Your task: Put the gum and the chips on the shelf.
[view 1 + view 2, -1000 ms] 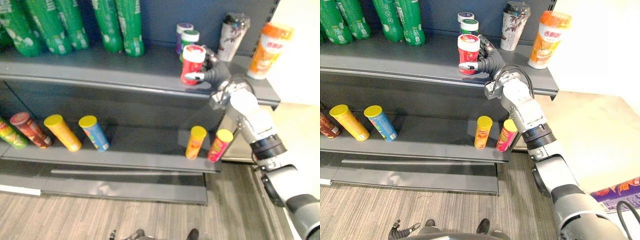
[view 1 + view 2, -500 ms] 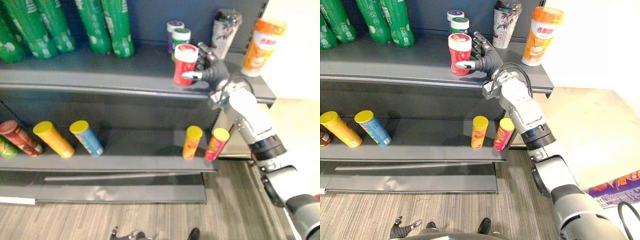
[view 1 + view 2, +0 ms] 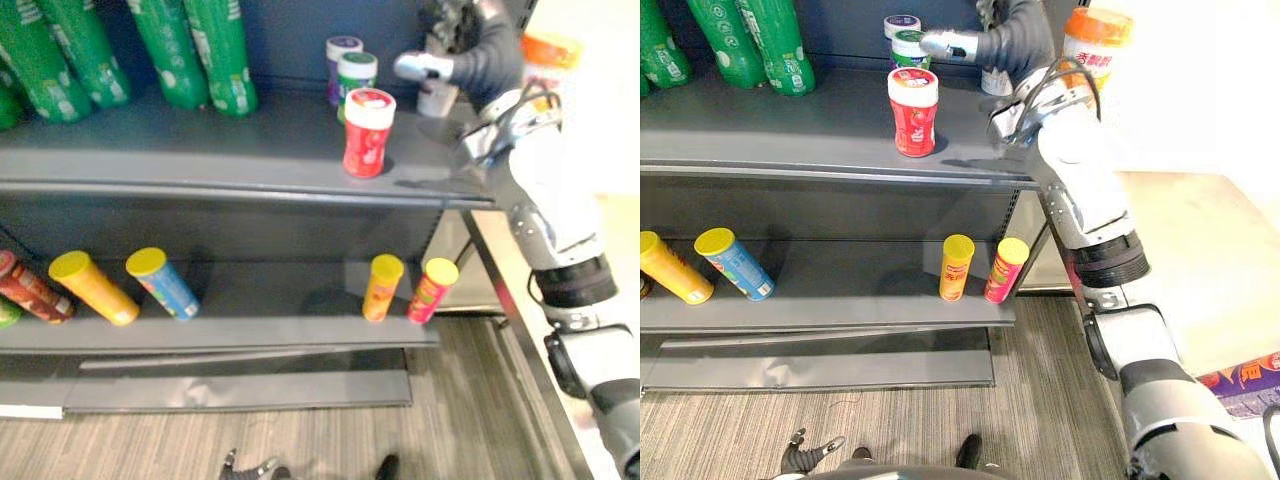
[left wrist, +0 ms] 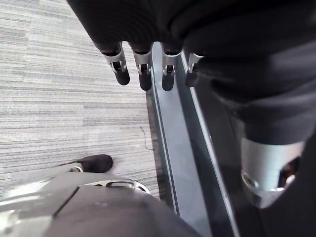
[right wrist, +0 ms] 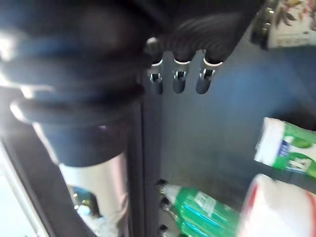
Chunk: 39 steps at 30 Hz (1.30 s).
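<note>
Gum tub [image 3: 367, 133], red with a white lid, is seen standing upright near the front edge of the upper shelf [image 3: 200, 150], with no hand on it. Just behind it two smaller tubs are placed close together, one with a purple lid [image 3: 344, 50] and one with a green lid [image 3: 357, 72]. The right hand [image 3: 992, 45] is held above the shelf, behind the red tub and to its right, well apart from it. Its fingers [image 5: 178, 81] are stretched in a straight row and its thumb is pointed toward the small tubs; nothing is held in it, so it is open. A pale cup [image 3: 437, 97] is partly hidden behind this hand, and an orange cup [image 3: 1095, 45] is found at the right end of the same shelf. Green bottles [image 3: 205, 50] are lined up at the left end.

On the lower shelf [image 3: 280, 325] two chip tubes are stood side by side at the right, an orange one [image 3: 383, 287] and a pink one [image 3: 430, 290], both leaning slightly. More tubes are laid tilted at the left: blue [image 3: 160, 282], yellow [image 3: 90, 287] and dark red [image 3: 30, 290].

The left hand [image 4: 143, 29] is hung low over the grey floor [image 4: 49, 98], beside the foot of the shelf unit, with its fingers relaxed and empty.
</note>
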Tool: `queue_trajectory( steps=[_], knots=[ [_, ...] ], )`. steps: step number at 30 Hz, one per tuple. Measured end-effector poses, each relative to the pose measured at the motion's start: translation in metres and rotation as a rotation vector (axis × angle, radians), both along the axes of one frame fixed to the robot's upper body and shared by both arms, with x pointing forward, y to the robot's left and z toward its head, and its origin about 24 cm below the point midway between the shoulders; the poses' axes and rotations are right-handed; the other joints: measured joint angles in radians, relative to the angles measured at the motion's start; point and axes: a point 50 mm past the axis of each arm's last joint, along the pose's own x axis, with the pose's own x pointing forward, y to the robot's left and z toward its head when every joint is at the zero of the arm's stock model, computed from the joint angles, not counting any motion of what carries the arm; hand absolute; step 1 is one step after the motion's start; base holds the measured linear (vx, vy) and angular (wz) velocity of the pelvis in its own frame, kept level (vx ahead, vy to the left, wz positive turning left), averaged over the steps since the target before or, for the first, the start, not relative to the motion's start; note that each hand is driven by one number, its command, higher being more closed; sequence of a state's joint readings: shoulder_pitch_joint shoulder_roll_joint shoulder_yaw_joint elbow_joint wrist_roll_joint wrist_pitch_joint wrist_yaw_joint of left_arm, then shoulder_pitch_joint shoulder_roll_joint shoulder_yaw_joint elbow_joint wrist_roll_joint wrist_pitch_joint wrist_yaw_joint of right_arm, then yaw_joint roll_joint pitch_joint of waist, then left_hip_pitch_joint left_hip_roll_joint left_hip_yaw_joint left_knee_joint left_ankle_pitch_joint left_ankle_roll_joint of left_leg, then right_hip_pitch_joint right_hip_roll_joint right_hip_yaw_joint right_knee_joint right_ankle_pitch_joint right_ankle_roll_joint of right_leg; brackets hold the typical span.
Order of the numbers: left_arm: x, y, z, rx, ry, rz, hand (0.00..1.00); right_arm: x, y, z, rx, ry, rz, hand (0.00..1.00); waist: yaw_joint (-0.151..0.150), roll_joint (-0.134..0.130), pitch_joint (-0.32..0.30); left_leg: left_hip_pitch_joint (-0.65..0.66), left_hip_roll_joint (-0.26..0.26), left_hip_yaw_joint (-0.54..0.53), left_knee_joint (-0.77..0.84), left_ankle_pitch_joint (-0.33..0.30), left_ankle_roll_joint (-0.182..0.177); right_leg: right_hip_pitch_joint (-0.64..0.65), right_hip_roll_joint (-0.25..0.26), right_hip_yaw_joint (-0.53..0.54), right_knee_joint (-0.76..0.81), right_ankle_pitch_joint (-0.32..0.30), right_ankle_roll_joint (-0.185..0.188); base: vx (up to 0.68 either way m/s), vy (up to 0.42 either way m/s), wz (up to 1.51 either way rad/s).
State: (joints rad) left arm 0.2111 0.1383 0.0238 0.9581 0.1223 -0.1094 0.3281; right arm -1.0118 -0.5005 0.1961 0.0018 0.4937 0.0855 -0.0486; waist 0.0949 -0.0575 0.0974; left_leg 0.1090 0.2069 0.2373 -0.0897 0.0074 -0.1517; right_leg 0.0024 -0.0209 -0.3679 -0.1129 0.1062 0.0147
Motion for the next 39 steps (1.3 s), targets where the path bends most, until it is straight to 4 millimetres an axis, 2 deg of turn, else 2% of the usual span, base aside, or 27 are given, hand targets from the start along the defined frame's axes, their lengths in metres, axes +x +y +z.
queue_trajectory(
  steps=[2,5,8,9,11,13,14,15,16,18,19,21,25,32,33,35,36,39],
  knots=[
    [-0.001,0.003,0.0,0.007,0.004,0.0,0.0,-0.007,-0.004,0.007,0.025,-0.03,0.013,0.0,-0.008,-0.002,0.0,0.006,-0.002,0.012,-0.002,-0.002,0.002,-0.002,0.0,0.014,0.0,0.001,0.002,0.04,0.042,-0.16],
    [-0.003,0.004,0.0,0.01,0.008,0.0,0.0,-0.024,-0.025,0.015,0.091,-0.094,-0.01,0.0,-0.014,-0.005,-0.001,0.019,-0.003,0.032,0.001,-0.012,0.0,-0.001,0.0,0.037,0.0,0.003,0.004,0.03,0.038,-0.22],
    [-0.005,0.005,-0.001,0.014,0.017,0.003,0.0,-0.041,-0.052,0.001,0.17,-0.108,-0.022,0.0,-0.025,-0.01,-0.004,0.02,-0.004,0.055,0.006,-0.02,0.001,-0.01,0.0,0.053,0.0,0.002,0.005,0.03,0.035,-0.17],
    [-0.005,0.006,-0.001,0.014,0.019,0.004,0.0,-0.043,-0.054,-0.002,0.175,-0.104,-0.019,0.0,-0.027,-0.01,-0.004,0.02,-0.005,0.056,0.006,-0.02,0.001,-0.011,0.0,0.054,0.0,0.002,0.005,0.03,0.032,-0.23],
    [-0.008,0.007,-0.001,0.015,0.023,0.022,0.0,-0.052,-0.061,-0.04,0.186,-0.017,-0.006,0.0,-0.054,-0.009,-0.004,0.023,-0.005,0.072,0.006,-0.023,0.002,-0.018,0.003,0.075,0.0,0.003,0.006,0.04,0.024,-0.23],
    [-0.01,0.008,-0.002,0.009,0.014,0.081,0.0,-0.062,-0.06,-0.081,0.184,0.1,0.028,0.0,-0.066,-0.004,-0.005,0.034,-0.004,0.091,0.007,-0.028,0.001,-0.018,0.007,0.087,0.0,0.003,0.007,0.04,0.022,-0.24],
    [-0.01,0.008,-0.002,0.007,0.011,0.094,0.0,-0.066,-0.06,-0.093,0.188,0.131,0.045,0.0,-0.068,-0.002,-0.006,0.035,-0.004,0.099,0.008,-0.03,0.001,-0.018,0.008,0.092,0.0,0.003,0.007,0.05,0.029,-0.28],
    [-0.01,0.007,-0.002,0.005,0.004,0.113,0.0,-0.074,-0.059,-0.115,0.198,0.186,0.08,0.0,-0.072,0.002,-0.007,0.036,-0.003,0.111,0.015,-0.038,0.0,-0.019,0.009,0.1,0.0,0.003,0.008,0.04,0.033,-0.21],
    [-0.011,0.006,-0.002,0.002,0.003,0.122,0.0,-0.08,-0.058,-0.129,0.203,0.227,0.103,0.0,-0.077,0.005,-0.008,0.036,-0.002,0.113,0.026,-0.045,-0.001,-0.019,0.009,0.103,0.0,0.002,0.01,0.05,0.043,-0.19],
    [-0.013,0.004,-0.002,0.003,0.004,0.136,0.0,-0.093,-0.054,-0.157,0.215,0.303,0.157,0.0,-0.094,0.012,-0.012,0.035,-0.003,0.122,0.03,-0.052,0.002,-0.018,0.008,0.11,-0.001,0.001,0.013,0.03,0.044,-0.1],
    [-0.013,0.004,-0.002,0.005,0.003,0.137,0.0,-0.095,-0.053,-0.161,0.218,0.312,0.163,0.0,-0.095,0.013,-0.012,0.035,-0.003,0.125,0.031,-0.054,0.001,-0.018,0.008,0.112,-0.001,0.001,0.013,0.02,0.046,-0.15],
    [-0.013,0.004,-0.002,0.02,-0.006,0.15,0.0,-0.108,-0.042,-0.185,0.23,0.397,0.24,0.0,-0.095,0.016,-0.011,0.034,-0.001,0.137,0.052,-0.072,0.0,-0.018,0.009,0.128,-0.001,0.002,0.014,0.03,0.045,-0.17],
    [-0.012,0.004,-0.001,0.032,-0.016,0.141,0.0,-0.124,-0.025,-0.215,0.264,0.522,0.33,0.0,-0.099,0.022,-0.008,0.033,-0.005,0.136,0.058,-0.084,0.006,-0.018,0.004,0.133,-0.001,0.004,0.017,0.03,0.047,-0.03],
    [-0.016,-0.001,-0.004,0.027,0.009,0.094,0.0,-0.138,-0.003,-0.3,0.306,0.905,0.349,0.0,-0.115,0.043,-0.017,0.034,-0.011,0.138,0.062,-0.096,0.005,-0.016,-0.005,0.136,-0.001,0.004,0.018,0.04,0.049,0.0],
    [-0.016,-0.001,-0.004,0.027,0.009,0.09,0.0,-0.139,-0.002,-0.309,0.307,0.945,0.341,0.0,-0.115,0.044,-0.017,0.034,-0.011,0.138,0.064,-0.096,0.004,-0.016,-0.005,0.136,-0.001,0.004,0.018,0.06,0.037,-0.02],
    [-0.015,-0.002,-0.004,0.026,0.011,0.078,0.0,-0.146,0.0,-0.343,0.253,1.091,0.292,0.0,-0.116,0.047,-0.016,0.034,-0.01,0.137,0.067,-0.1,0.002,-0.014,-0.005,0.134,-0.001,0.004,0.018,0.04,0.027,0.01],
    [-0.015,-0.002,-0.004,0.025,0.011,0.075,0.0,-0.149,0.0,-0.353,0.237,1.133,0.278,0.0,-0.116,0.048,-0.016,0.034,-0.01,0.136,0.068,-0.101,0.002,-0.013,-0.005,0.134,-0.001,0.005,0.017,0.04,0.029,0.04],
    [-0.014,-0.004,-0.004,0.022,0.011,0.058,0.0,-0.167,-0.007,-0.396,0.177,1.335,0.178,0.0,-0.115,0.057,-0.014,0.037,-0.01,0.129,0.075,-0.105,0.002,-0.001,-0.007,0.126,-0.001,0.006,0.016,0.04,0.032,0.08]
  ],
)
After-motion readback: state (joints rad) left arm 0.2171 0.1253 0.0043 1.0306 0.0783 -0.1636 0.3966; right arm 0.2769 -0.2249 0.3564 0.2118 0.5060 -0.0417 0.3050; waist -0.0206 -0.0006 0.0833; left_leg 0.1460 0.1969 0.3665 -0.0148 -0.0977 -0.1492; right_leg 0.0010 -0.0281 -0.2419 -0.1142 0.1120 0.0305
